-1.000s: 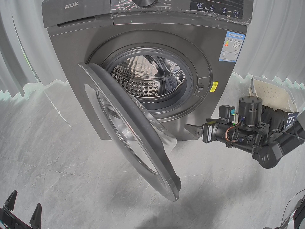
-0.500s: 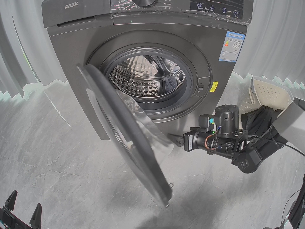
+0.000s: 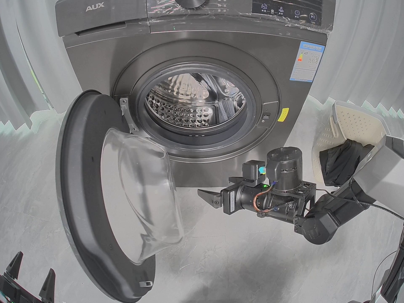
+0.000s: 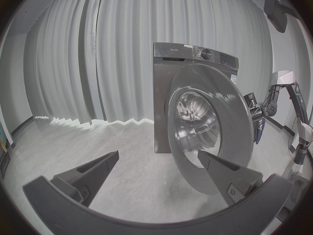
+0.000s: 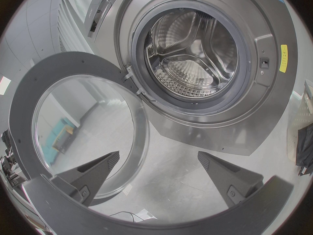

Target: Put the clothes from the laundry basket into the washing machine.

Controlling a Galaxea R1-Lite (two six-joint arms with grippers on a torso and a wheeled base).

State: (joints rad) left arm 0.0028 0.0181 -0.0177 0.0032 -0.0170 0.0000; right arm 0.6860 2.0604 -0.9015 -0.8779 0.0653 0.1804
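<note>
The grey washing machine [image 3: 101, 59] stands ahead, its round door [image 3: 84, 182] swung wide to the left. The steel drum [image 3: 189, 99] holds no clothes that I can see. A white laundry basket [image 3: 357, 125] sits on the floor to the right, with dark clothes [image 3: 341, 161] in it. My right gripper [image 3: 208, 198] hangs low in front of the machine, open and empty, pointing left. In the right wrist view it [image 5: 158, 155] faces the door [image 5: 22, 115] and the drum [image 5: 192, 49]. My left gripper [image 3: 34, 262] is at the lower left, open and empty.
Pale marble-look floor [image 3: 235, 257] lies open in front of the machine. White curtains [image 3: 370, 43] hang behind it on both sides. The open door takes up the floor space to the machine's left. In the left wrist view the door [image 4: 228, 115] half covers the machine [image 4: 163, 82].
The door swung from half open to wide open on the left. My right gripper moved left and nearer, following it, uncovering the dark clothes in the basket. The left gripper stayed put.
</note>
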